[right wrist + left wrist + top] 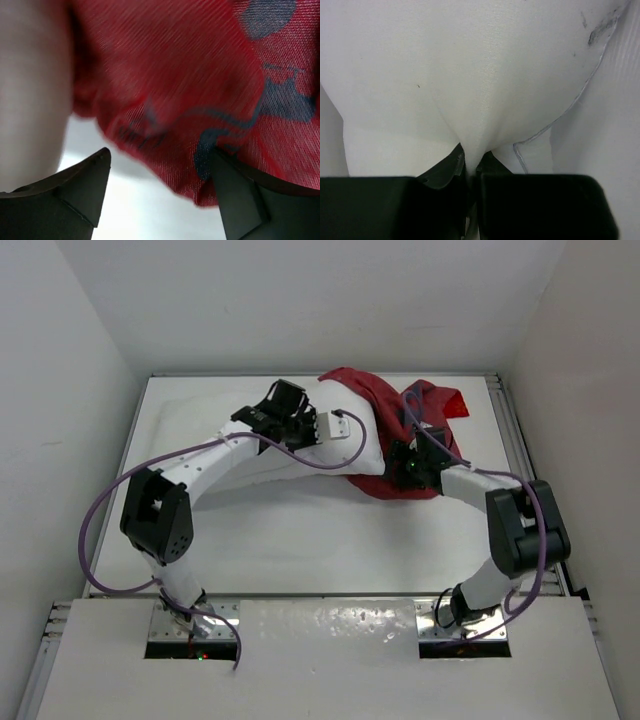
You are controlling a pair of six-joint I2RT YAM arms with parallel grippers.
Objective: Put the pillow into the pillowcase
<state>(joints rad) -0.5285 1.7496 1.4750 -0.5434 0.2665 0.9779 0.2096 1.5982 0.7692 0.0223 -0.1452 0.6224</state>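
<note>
The white pillow (195,425) lies across the back of the table. Its right end is outside the red pillowcase (365,390), which is bunched up beside it. My left gripper (290,405) sits on top of the pillow near the case's opening. In the left wrist view it (470,160) is shut on a pinched fold of the pillow's white fabric (470,75). My right gripper (410,465) is at the near edge of the pillowcase. In the right wrist view it (160,165) is open, with the case's red hem (175,75) hanging between the jaws and touching the right finger (235,195). The pillow (30,100) shows blurred at the left.
The white table (300,530) is walled by white panels on the left, back and right. Metal rails (515,440) run along its right edge. Purple cables (100,510) loop off both arms. The pillow's seamed edge (580,95) shows in the left wrist view.
</note>
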